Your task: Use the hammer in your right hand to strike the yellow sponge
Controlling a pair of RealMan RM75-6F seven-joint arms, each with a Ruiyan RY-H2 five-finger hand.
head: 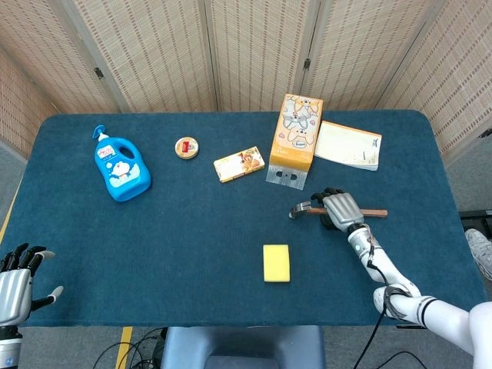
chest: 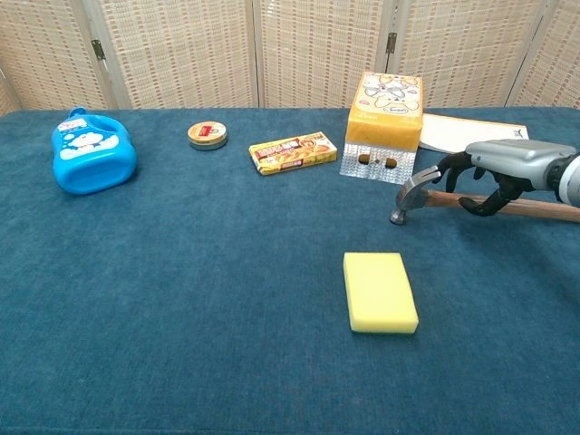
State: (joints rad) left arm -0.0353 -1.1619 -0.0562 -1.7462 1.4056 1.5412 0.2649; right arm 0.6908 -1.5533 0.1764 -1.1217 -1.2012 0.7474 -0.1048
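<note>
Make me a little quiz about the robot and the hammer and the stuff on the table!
1. True or false: the hammer lies on the table, with the right hand over its handle near the head.
2. Which thing sits nearest the sponge? A) blue bottle B) hammer C) round tin
3. Fill in: the left hand is at the table's near ____ corner in the head view, holding nothing.

Key: 1 true; 2 B; 3 left.
</note>
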